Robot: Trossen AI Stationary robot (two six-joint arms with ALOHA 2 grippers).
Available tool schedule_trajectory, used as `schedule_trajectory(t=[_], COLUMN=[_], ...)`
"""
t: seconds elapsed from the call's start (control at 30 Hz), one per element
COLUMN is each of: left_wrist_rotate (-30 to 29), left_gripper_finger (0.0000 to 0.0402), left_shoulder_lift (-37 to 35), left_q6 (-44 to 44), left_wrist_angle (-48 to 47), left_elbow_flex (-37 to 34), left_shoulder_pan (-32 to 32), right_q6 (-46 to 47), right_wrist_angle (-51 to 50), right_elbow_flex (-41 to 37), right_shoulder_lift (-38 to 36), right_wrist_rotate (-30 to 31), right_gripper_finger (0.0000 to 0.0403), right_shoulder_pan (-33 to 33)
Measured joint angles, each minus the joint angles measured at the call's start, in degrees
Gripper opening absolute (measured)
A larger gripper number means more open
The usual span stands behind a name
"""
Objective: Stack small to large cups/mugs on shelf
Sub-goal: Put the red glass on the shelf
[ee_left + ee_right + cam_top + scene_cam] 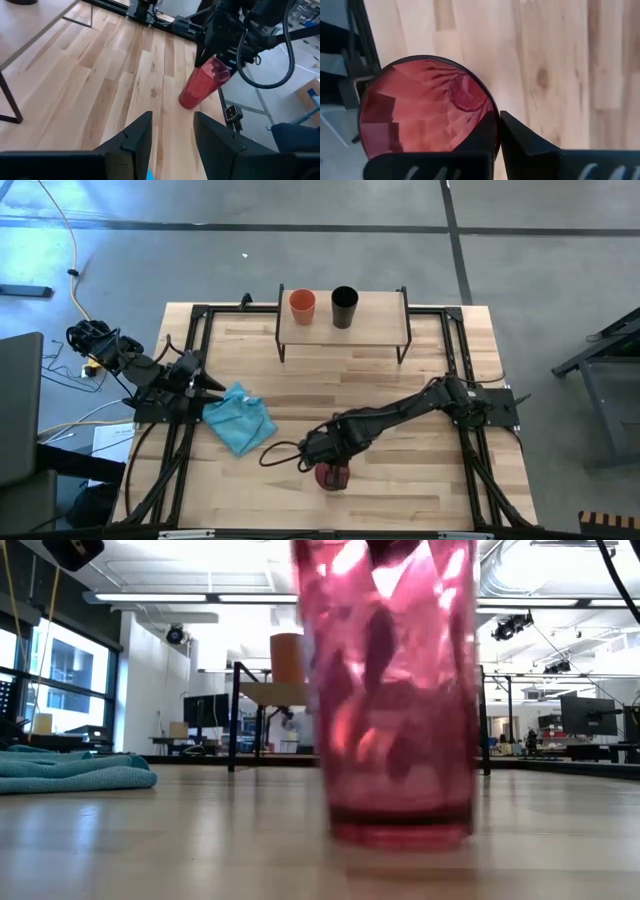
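Tumbler (201,86) in right tool (496,131), upright

The small light-wood shelf on thin black legs (375,328) stands at the far edge of the butcher-block wooden surface (400,380); on it the short orange cup (302,305) sits left of the mid-height black cup (344,307), the two near but apart. The crumpled light blue cloth (240,417) lies on the surface's left side, just beside the left pincer (212,385). The tall pink-red translucent ribbed tumbler (332,476) stands upright near the front edge, right of the cloth, with the right pincer (322,463) at its rim.
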Motion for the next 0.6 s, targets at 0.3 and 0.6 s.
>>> schedule_trajectory(t=[0.3, 0.6], left_wrist_rotate=[-2.23, -3.24], left_gripper_finger=[0.0133, 0.0133], left_shoulder_lift=[0.0, 0.0], left_q6=[0.16, 0.76], left_wrist_angle=[0.15, 0.11], left_elbow_flex=[0.0, 0.0], left_shoulder_pan=[0.0, 0.0], right_q6=[-1.49, -3.83], right_wrist_angle=[-6.34, -10.72], right_elbow_flex=[1.6, 1.68], right_shoulder_lift=[-5.19, -11.79], right_wrist_rotate=[0.3, 0.13], right_gripper_finger=[0.0001, 0.0], right_shoulder_pan=[-2.95, -7.79])
